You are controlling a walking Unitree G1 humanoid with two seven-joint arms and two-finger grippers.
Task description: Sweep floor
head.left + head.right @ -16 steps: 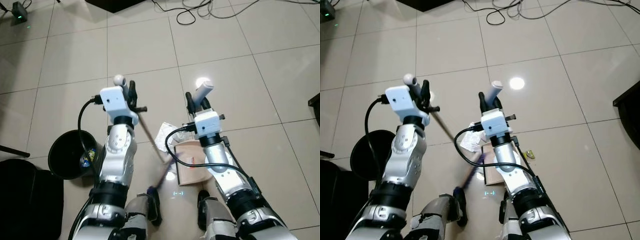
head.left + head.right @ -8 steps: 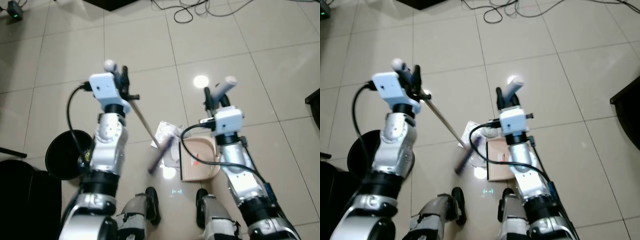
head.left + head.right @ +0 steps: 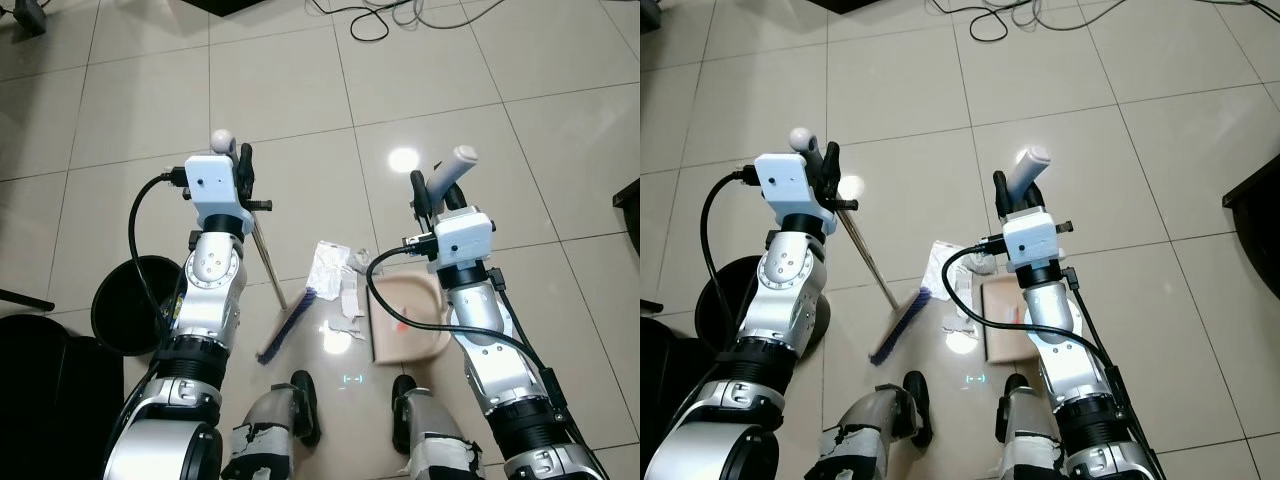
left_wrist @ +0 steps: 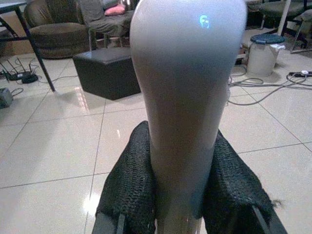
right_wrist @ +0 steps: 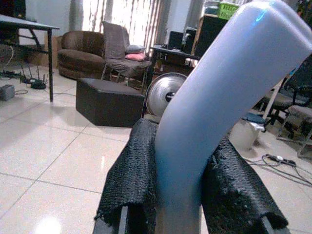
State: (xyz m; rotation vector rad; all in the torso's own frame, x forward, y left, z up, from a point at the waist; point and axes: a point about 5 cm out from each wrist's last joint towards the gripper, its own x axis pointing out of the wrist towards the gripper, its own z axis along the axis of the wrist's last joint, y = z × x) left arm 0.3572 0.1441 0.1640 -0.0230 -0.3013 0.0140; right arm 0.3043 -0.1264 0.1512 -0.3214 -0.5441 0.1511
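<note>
A: Broom (image 3: pixel 268 262): where is it?
B: Its thin shaft slants down from the left gripper (image 3: pixel 243 168) to a purple brush head (image 3: pixel 285 322) resting on the tiled floor (image 3: pixel 120 110), just left of a pile of crumpled white paper (image 3: pixel 333 270).
A: How is it held?
B: The left gripper's black fingers (image 4: pixel 131 183) are clamped on the broom's rounded grey handle top, one on each side.
A: And the other arm?
B: The right gripper (image 3: pixel 432 192) has its jaws pressed around the grey handle (image 5: pixel 214 102) of a beige dustpan (image 3: pixel 405 322), which lies flat on the floor just right of the paper, its open side facing the paper.
A: Anything else nearby?
B: A black bin (image 3: pixel 130 318) stands beside the left arm, cables (image 3: pixel 400 15) trail across the tiles farther ahead, and the robot's two feet (image 3: pixel 300 400) show below the broom head.
</note>
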